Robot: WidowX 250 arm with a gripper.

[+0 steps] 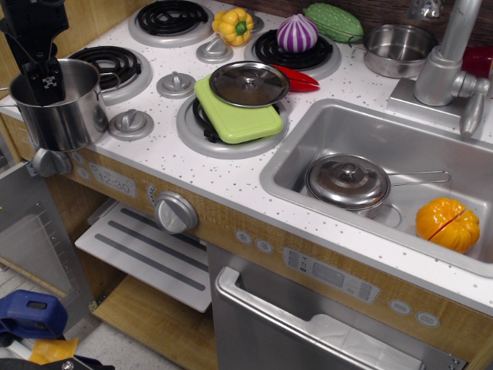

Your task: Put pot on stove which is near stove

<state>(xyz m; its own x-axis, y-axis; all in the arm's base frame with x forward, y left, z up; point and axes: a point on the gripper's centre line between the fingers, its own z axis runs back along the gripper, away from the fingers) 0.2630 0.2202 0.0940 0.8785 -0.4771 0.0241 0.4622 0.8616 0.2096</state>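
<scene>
The tall shiny steel pot (69, 112) is at the stove's front left corner, overlapping the near-left coil burner (117, 64) and overhanging the counter's edge. My black gripper (45, 83) comes down from the top left with its fingers over the pot's rim, one finger reaching inside, and looks shut on the rim. I cannot tell whether the pot rests on the surface or is held just above it. The white speckled stove (166, 158) has four black coil burners and grey knobs.
A green board (239, 122) and a steel lid (249, 83) cover the front right burner. A purple onion (296, 33) sits on the back right burner, with a yellow pepper (233, 25) beside it. The sink (308, 131) holds a lidded saucepan (348, 183).
</scene>
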